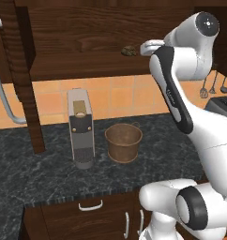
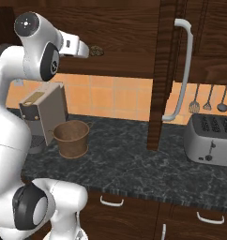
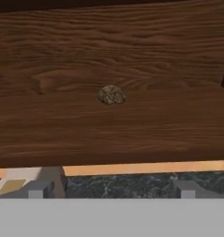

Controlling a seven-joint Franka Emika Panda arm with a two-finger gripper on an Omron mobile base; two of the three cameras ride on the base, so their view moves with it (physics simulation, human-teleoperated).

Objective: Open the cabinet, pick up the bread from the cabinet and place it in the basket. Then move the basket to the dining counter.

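So the cabinet (image 1: 101, 37) is open, both doors swung wide, and the bread (image 1: 129, 50) sits alone on its shelf. The gripper (image 3: 112, 189) is just in front of the shelf edge with its fingers spread wide, holding nothing. Down on the dark granite counter (image 1: 49, 178), the basket (image 1: 123, 142) stands right beside the grey coffee machine (image 1: 80, 127). Toaster (image 2: 210, 138) is off to the right.

The white arm (image 1: 174, 101) rises, bends at its elbow and reaches level forward, fingers (image 3: 36, 189) spread wide apart.
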